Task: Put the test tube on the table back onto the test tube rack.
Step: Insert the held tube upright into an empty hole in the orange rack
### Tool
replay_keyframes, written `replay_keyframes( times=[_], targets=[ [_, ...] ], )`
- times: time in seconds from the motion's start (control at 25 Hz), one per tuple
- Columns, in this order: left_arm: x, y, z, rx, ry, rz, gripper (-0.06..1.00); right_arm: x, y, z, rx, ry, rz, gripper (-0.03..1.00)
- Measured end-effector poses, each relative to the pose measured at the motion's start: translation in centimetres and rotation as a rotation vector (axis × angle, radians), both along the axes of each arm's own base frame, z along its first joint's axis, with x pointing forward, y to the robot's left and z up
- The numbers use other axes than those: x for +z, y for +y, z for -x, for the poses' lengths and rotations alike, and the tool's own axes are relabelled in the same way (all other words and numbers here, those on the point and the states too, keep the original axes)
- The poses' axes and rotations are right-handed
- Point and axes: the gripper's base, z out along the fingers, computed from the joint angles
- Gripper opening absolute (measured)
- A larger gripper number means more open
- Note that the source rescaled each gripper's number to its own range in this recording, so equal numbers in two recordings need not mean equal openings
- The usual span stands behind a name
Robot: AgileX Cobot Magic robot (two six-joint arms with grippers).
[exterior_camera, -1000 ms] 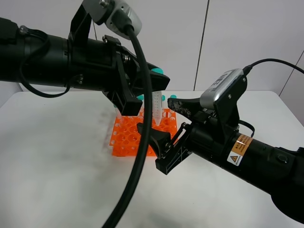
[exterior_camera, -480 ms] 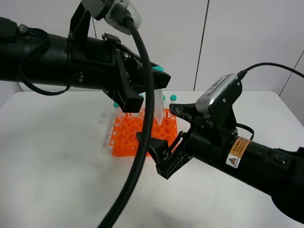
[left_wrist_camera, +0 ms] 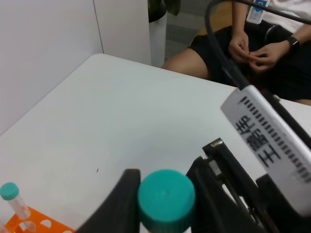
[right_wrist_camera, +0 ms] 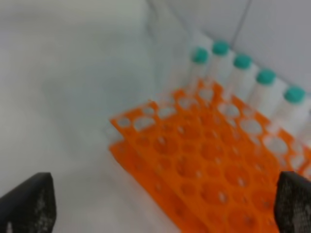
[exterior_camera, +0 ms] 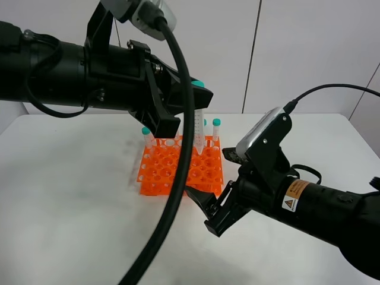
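The test tube (exterior_camera: 199, 127) is held upright at upper centre of the exterior view, its teal cap clamped in the left gripper (left_wrist_camera: 166, 204). The conical tip is seen at the far right part of the orange test tube rack (exterior_camera: 178, 169); entry into a hole cannot be determined. Other capped tubes (right_wrist_camera: 243, 73) are seated along the rack's far row. The right gripper (right_wrist_camera: 160, 206) is spread wide and empty, well above the desk (exterior_camera: 71, 196), just right of the rack.
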Motion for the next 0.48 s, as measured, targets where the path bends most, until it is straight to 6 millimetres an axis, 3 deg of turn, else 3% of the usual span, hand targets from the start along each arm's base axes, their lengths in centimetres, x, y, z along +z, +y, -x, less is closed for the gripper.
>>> replay_keyframes(
  times=[0.2, 0.48],
  targets=[
    [0.0, 0.0, 0.0, 0.000, 0.000, 0.000, 0.01, -0.7, -1.5, -0.7, -0.202, 0.103, -0.009, 1.00],
    [0.0, 0.0, 0.0, 0.000, 0.000, 0.000, 0.01, -1.2, -3.3, -1.5, -0.316, 0.096, 0.118, 1.00]
  ],
)
